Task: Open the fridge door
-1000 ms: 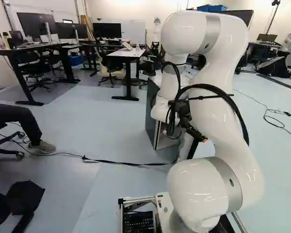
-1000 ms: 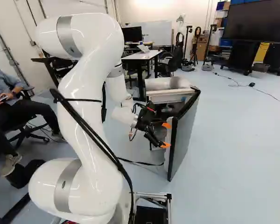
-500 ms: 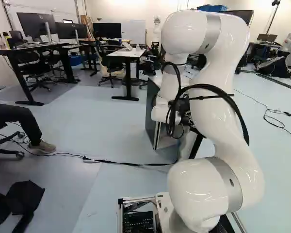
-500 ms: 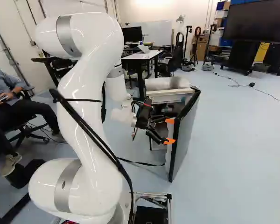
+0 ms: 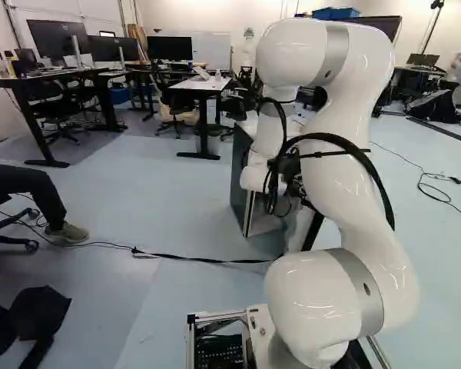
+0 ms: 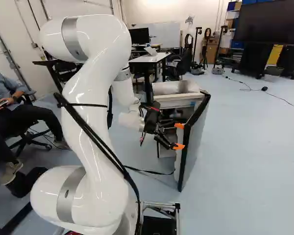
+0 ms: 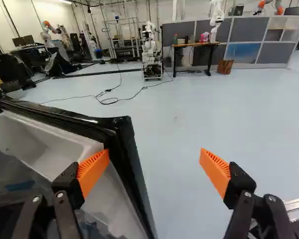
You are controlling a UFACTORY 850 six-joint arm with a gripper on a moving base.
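In the right base view the gripper [image 6: 179, 136] is at the inner side of the fridge door [image 6: 193, 142], which stands swung out from the fridge body [image 6: 174, 102]. The wrist view has the gripper [image 7: 154, 163] with its fingers wide apart and nothing between them. One orange pad [image 7: 93, 172] lies over the white inner lining of the door [image 7: 122, 149], close to its black edge; whether it touches cannot be told. Floor shows beyond the other finger. In the left base view the arm hides the gripper and part of the fridge [image 5: 250, 196].
A white-topped desk [image 5: 202, 84] stands behind the fridge. A cable [image 5: 177, 256] runs over the floor toward the fridge. A seated person is at the left of both base views. Another robot [image 7: 150, 45] stands far off in the wrist view.
Compared with a second ago, the gripper has shifted slightly to the right in the right base view and turned, its fingers now nearer the door's edge. The base and fridge show no clear movement.
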